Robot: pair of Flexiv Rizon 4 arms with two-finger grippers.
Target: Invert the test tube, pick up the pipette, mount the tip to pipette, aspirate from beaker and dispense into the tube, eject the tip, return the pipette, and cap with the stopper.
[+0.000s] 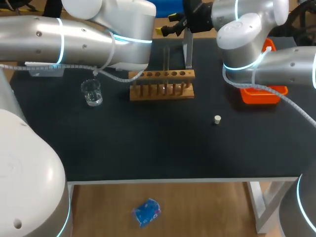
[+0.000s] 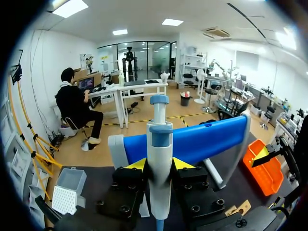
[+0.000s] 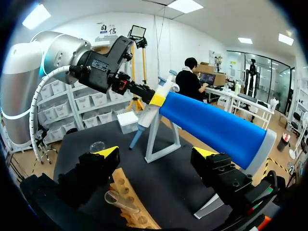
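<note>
My left gripper (image 2: 160,166) is shut on the white and blue pipette (image 2: 160,159), upright against the near end of the stand's blue bar (image 2: 202,139). The right wrist view shows that grip from the side, pipette (image 3: 149,113) in the left gripper (image 3: 155,98). In the head view the left arm hides its own gripper. My right gripper (image 3: 156,154) stands wide open with nothing between its fingers, above the wooden rack (image 3: 127,192), beside the stand, pointing left (image 1: 166,24). A glass test tube (image 1: 167,64) stands in the rack (image 1: 162,91). The beaker (image 1: 92,92) is at the left, the small white stopper (image 1: 217,119) right of centre.
An orange tray (image 1: 261,96) sits at the right behind my right arm. A white tip box (image 2: 67,192) lies at the table's far left, ahead of the left gripper. The stand's grey post (image 1: 187,49) rises just behind the rack.
</note>
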